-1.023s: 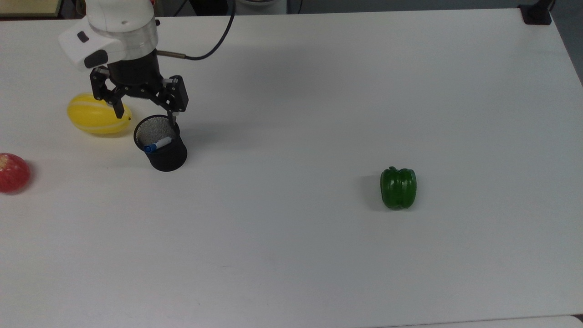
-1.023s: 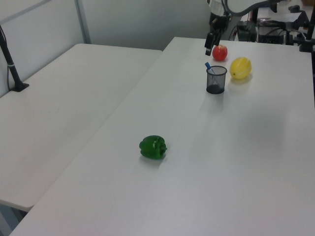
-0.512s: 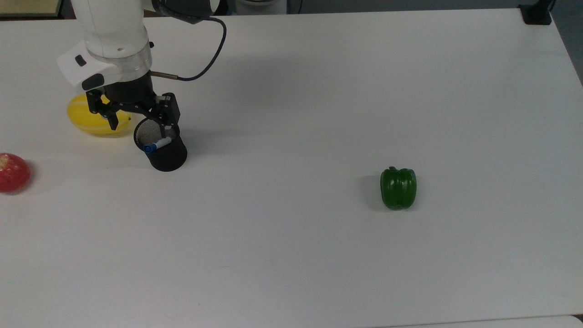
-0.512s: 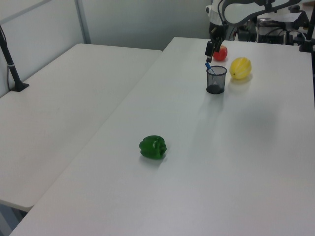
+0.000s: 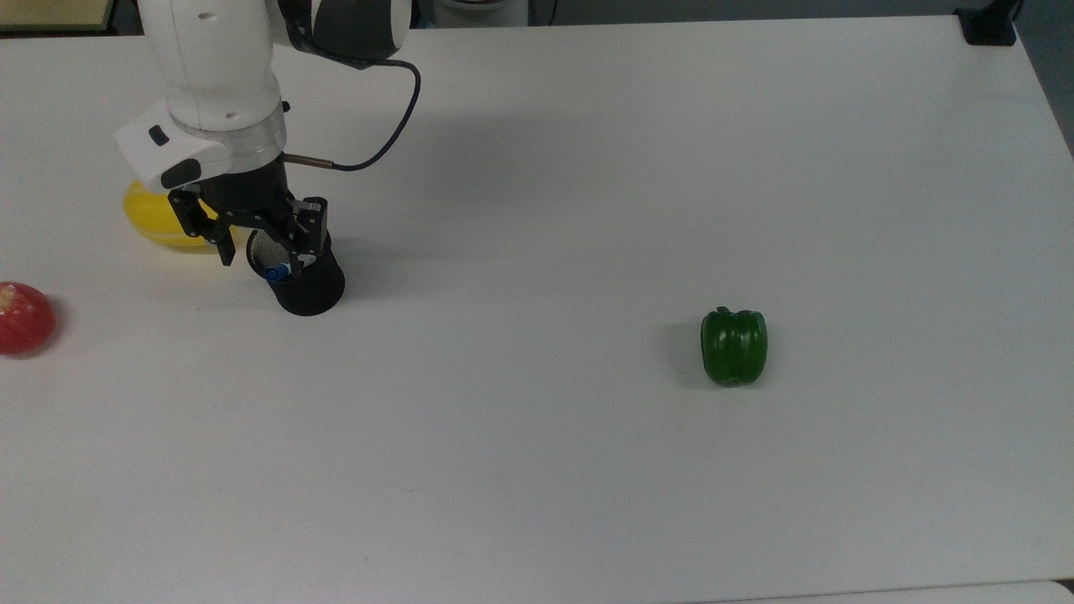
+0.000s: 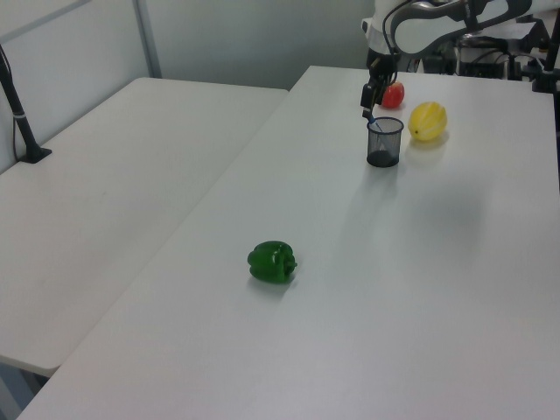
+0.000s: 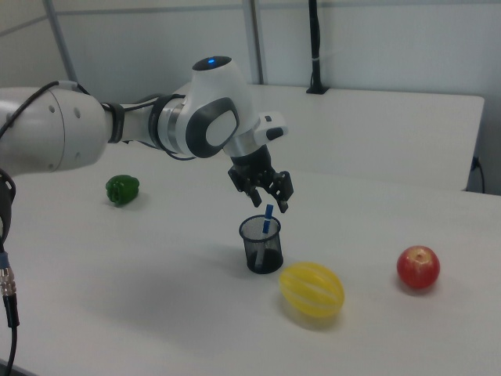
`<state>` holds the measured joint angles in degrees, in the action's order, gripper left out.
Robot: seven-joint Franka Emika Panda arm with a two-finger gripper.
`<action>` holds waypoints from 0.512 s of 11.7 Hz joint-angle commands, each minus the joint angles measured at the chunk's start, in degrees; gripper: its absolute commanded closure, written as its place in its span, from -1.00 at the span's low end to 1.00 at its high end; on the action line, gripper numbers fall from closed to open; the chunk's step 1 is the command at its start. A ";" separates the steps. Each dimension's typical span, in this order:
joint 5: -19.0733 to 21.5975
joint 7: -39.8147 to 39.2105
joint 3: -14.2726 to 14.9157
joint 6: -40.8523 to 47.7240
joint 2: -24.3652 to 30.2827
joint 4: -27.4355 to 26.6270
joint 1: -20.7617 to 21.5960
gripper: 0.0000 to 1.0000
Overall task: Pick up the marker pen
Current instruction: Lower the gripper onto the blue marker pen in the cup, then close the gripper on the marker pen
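White matte counter (image 5: 587, 470), second counter (image 6: 114, 192) of same kind beside it on the left view's left, grey wall panels behind.

Top view, left to right: red apple (image 5: 23, 317) at the left edge; yellow melon (image 5: 155, 220) partly under the arm; black mesh cup (image 5: 304, 283) just beside the melon; then wide bare surface; green pepper (image 5: 734, 346) well apart, right of centre. Beyond the pepper bare to the right edge. Black clamp base (image 5: 988, 25) on the far right corner.

Marker pen (image 7: 268, 217) standing tilted inside the mesh cup, blue cap sticking up above the rim; blue end (image 5: 273, 273) seen in the cup mouth from the top view.

Pincer (image 5: 264, 247) spread, hanging right over the cup mouth, one finger at the cup's far rim, the other outside toward the melon. In the right view pincer (image 7: 272, 200) just above the pen cap, nothing pinched. Contact with the cap: cannot tell.

Open room: whole near half of the counter and everything between cup and pepper. Tight spot at the cup, with melon close on one side and cable (image 5: 394, 126) looping off the wrist.
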<state>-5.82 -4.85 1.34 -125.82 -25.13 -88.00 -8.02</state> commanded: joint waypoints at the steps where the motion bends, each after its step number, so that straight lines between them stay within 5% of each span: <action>1: -0.78 0.81 0.15 -4.87 -0.18 -2.00 0.55 -0.08; 6: -0.78 1.16 0.15 -5.05 -0.18 -2.35 0.90 0.32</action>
<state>-5.82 -4.85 1.27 -129.27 -26.07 -88.91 -7.82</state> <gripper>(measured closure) 0.551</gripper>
